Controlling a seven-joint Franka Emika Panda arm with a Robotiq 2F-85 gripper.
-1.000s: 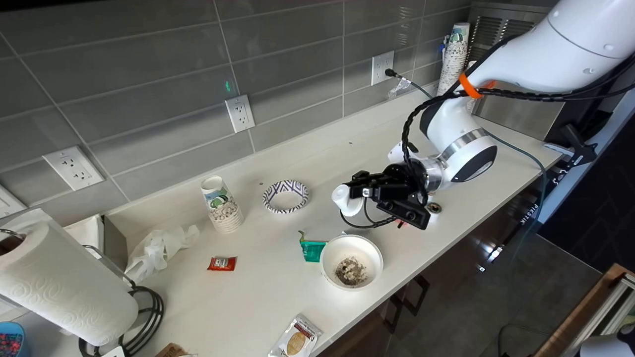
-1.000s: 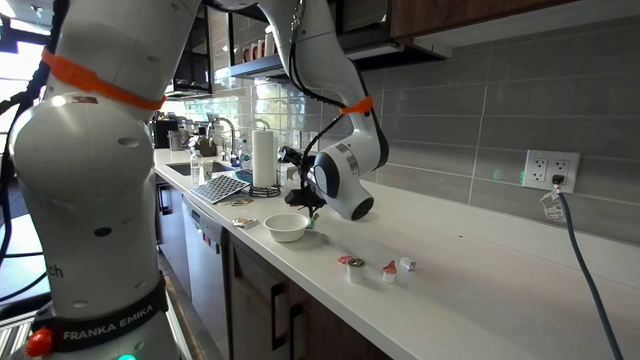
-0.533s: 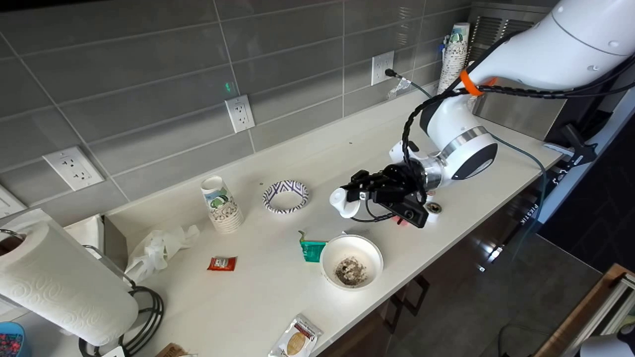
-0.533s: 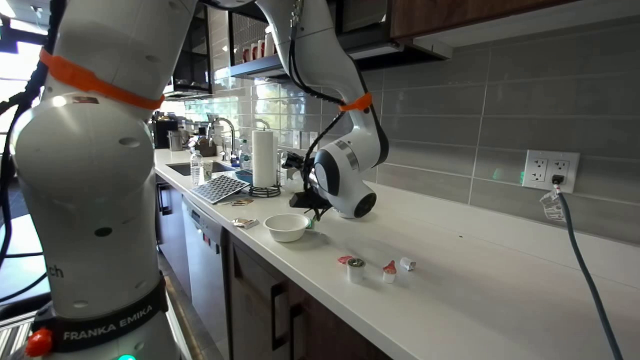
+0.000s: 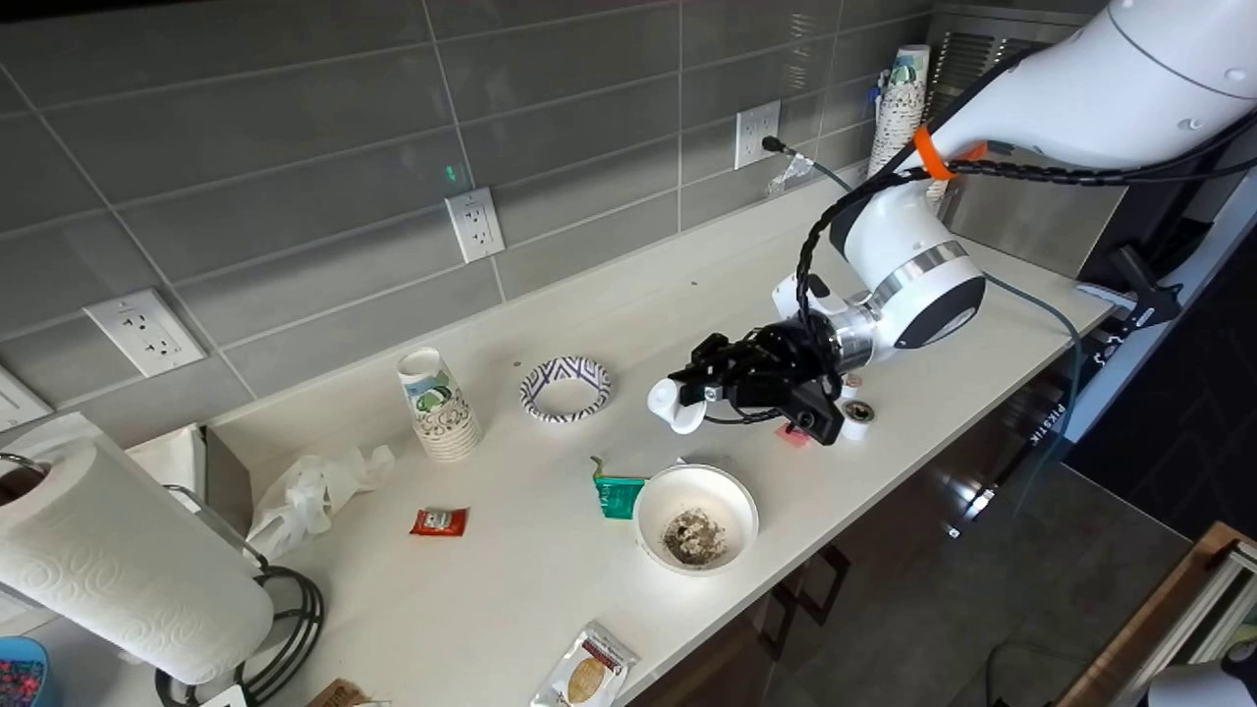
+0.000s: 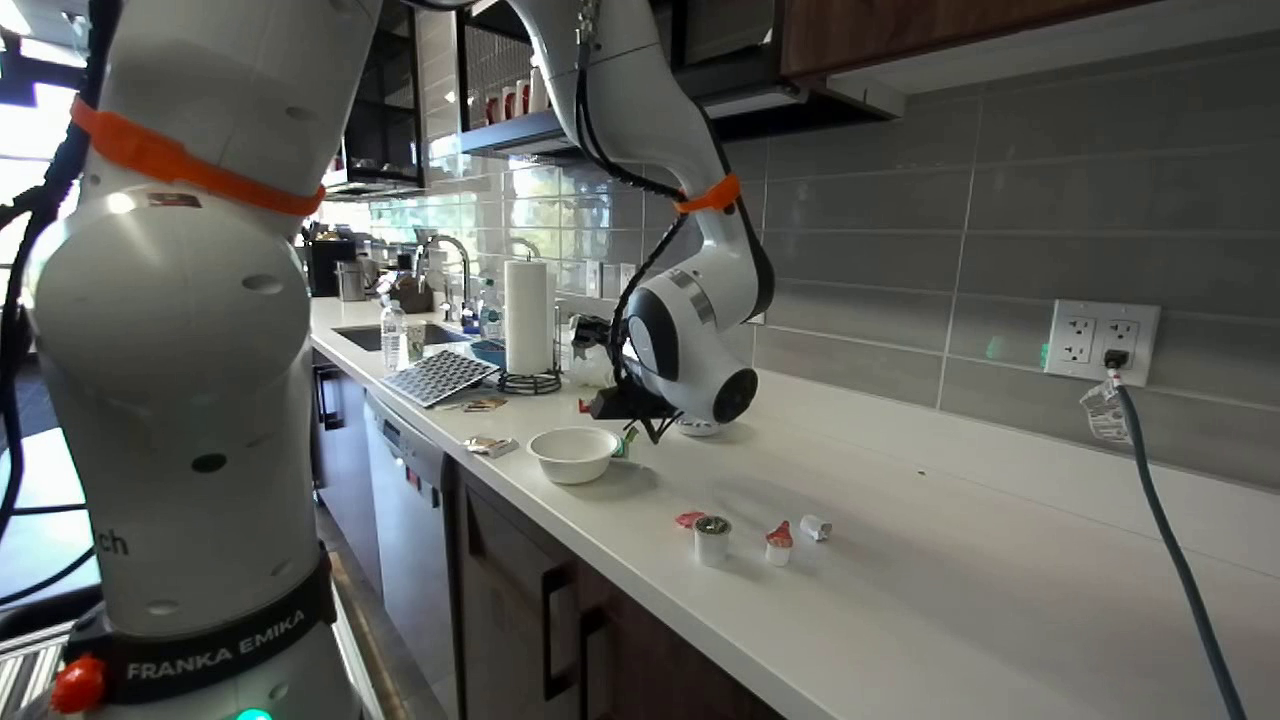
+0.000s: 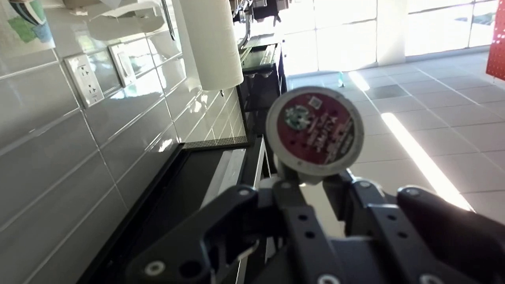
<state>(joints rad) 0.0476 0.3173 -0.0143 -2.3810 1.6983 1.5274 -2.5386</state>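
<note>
My gripper (image 5: 695, 393) is shut on a white coffee pod (image 5: 678, 407) and holds it tilted above the counter. In the wrist view, the gripper (image 7: 315, 186) has the pod (image 7: 315, 130) between its fingertips, with its dark red printed lid facing the camera. The pod cannot be made out in an exterior view where the gripper (image 6: 635, 405) is partly hidden by the wrist. A white bowl (image 5: 729, 499) with brown and white crumbly contents stands on the counter nearby; it also shows in an exterior view (image 6: 572, 464). A green packet (image 5: 619, 498) lies beside the bowl.
A patterned paper bowl (image 5: 535, 395), stacked paper cups (image 5: 444, 412) and a red packet (image 5: 439, 521) are on the counter. An open pod (image 6: 712, 543), a red-topped small cup (image 6: 779, 550) and a tipped white cup (image 6: 816, 527) stand near. A paper towel roll (image 5: 128, 560) is at the end.
The gripper with the pod has turned and shifted slightly, the pod tilting further. In an exterior view the gripper has moved a little down. The bowl and other things have not moved.
</note>
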